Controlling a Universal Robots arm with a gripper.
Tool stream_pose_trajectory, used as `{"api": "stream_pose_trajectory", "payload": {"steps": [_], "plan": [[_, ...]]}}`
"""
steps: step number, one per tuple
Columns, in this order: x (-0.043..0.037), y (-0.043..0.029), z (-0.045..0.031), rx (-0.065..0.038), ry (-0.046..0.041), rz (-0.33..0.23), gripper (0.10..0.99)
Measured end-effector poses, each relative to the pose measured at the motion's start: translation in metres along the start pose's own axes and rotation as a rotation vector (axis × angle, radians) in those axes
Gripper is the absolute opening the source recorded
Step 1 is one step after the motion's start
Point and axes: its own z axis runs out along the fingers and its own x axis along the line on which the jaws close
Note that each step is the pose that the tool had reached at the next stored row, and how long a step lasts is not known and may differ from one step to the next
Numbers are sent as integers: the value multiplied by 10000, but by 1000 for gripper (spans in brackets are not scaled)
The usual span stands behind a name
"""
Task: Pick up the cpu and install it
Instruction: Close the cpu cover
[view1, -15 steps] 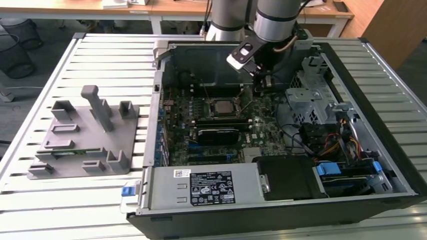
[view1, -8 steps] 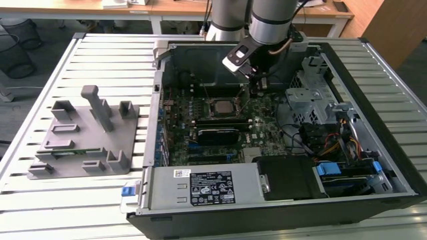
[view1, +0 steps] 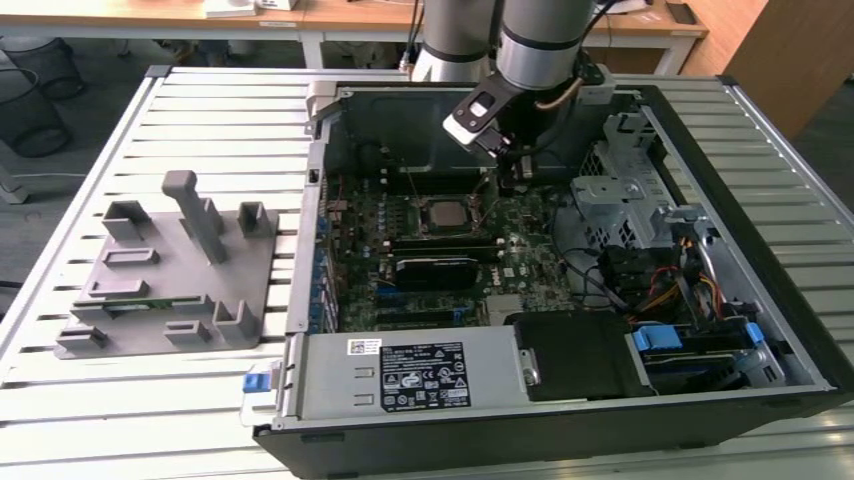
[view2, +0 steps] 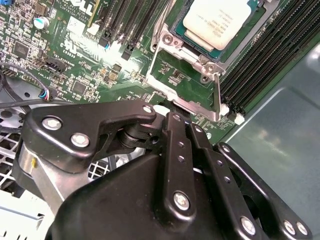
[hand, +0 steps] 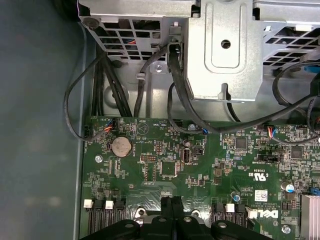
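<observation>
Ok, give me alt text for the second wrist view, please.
The silvery square cpu sits in its metal-framed socket on the green motherboard. The black hand, in the foreground, is shut with nothing in it, its tips near the socket frame and clear of the chip.

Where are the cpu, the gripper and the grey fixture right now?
cpu (view2: 216, 21), second wrist view: centre of its silver top plate.
gripper (hand: 171, 201), first wrist view: where the shut fingertips meet.
grey fixture (view1: 187, 285), exterior view: its flat base.

Open computer case (view1: 798, 318) sits beside grey fixture (view1: 174, 268) on slatted table (view1: 200, 120).
</observation>
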Motion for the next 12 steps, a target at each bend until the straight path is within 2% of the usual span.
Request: {"api": "stream_pose_trajectory", "payload": {"steps": [12], "plan": [[0,-18,15,0,1,1,106]]}}
